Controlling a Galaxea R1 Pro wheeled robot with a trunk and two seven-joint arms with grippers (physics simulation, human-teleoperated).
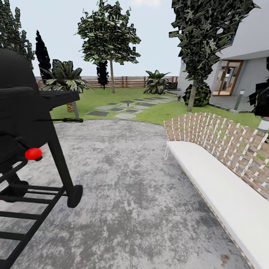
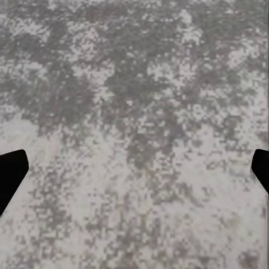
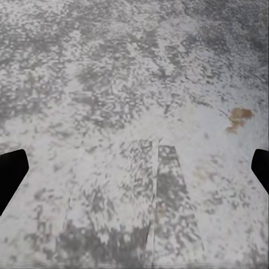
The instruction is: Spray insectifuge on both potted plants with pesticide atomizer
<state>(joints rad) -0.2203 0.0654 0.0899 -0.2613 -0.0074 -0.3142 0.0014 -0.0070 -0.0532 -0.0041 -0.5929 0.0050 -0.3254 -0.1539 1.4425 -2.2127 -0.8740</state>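
Grey paving (image 1: 127,194) lies under both open, empty grippers, left (image 2: 134,168) and right (image 3: 134,168). Past the black grill (image 1: 22,123), the garden (image 1: 123,99) sits far ahead. No sprayer or little potted plants can be picked out yet, so I cannot tell which arm is nearer.

A grill (image 1: 26,142) stands left and a bench (image 1: 224,175) right on the paving (image 1: 130,194) — behind lie the lawn (image 1: 108,99), stepping slabs (image 1: 123,110) and fence (image 1: 123,81).

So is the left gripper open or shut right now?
Open: the left gripper's two dark fingers sit at opposite frame edges, nothing between them.
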